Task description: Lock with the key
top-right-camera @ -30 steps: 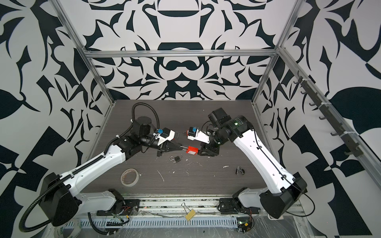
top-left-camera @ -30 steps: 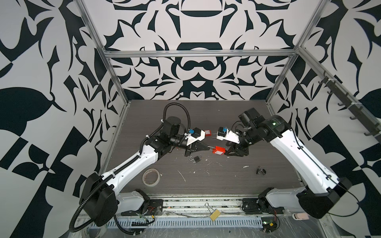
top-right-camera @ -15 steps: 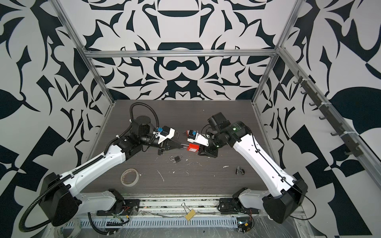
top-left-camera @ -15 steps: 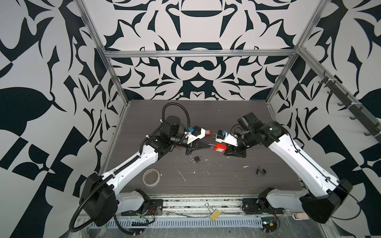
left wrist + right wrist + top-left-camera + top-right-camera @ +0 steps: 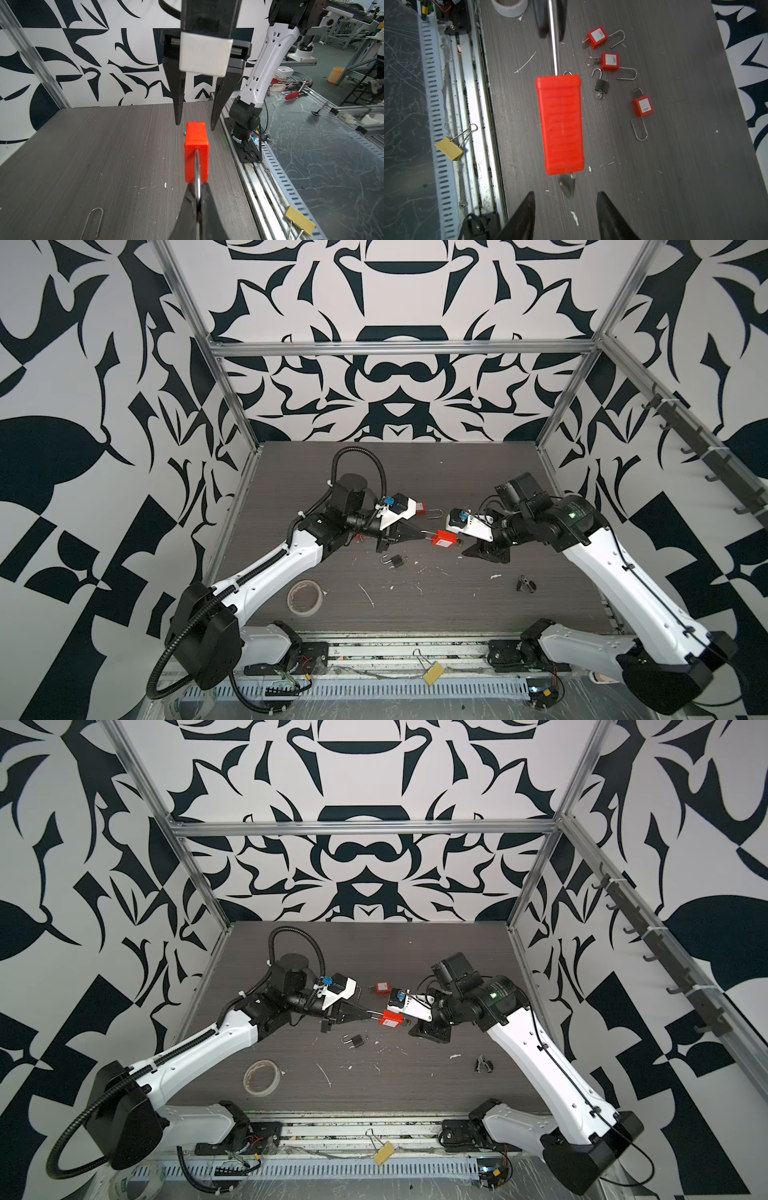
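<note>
A red padlock (image 5: 444, 538) (image 5: 390, 1021) hangs above the table's middle. My left gripper (image 5: 422, 534) (image 5: 198, 193) is shut on its steel shackle (image 5: 198, 180) (image 5: 554, 41). The key (image 5: 568, 187) sticks out of the padlock's (image 5: 560, 124) far end, toward my right gripper (image 5: 564, 194) (image 5: 467, 546). That gripper is open. Its fingertips (image 5: 530, 195) stand on either side of the key's head and touch neither it nor the red body. In the left wrist view the padlock (image 5: 196, 153) points at the right gripper (image 5: 195, 126).
On the dark table lie other red padlocks (image 5: 598, 37) (image 5: 610, 61) (image 5: 643, 108), a small black padlock (image 5: 397, 560) (image 5: 602, 85), a tape roll (image 5: 305, 597) and a black clip (image 5: 525, 584). A yellow binder clip (image 5: 432, 672) lies on the front rail.
The right gripper pushed left toward the padlock's key end, then drew back a little to the right with its jaws apart. The left gripper kept holding the padlock almost still.
</note>
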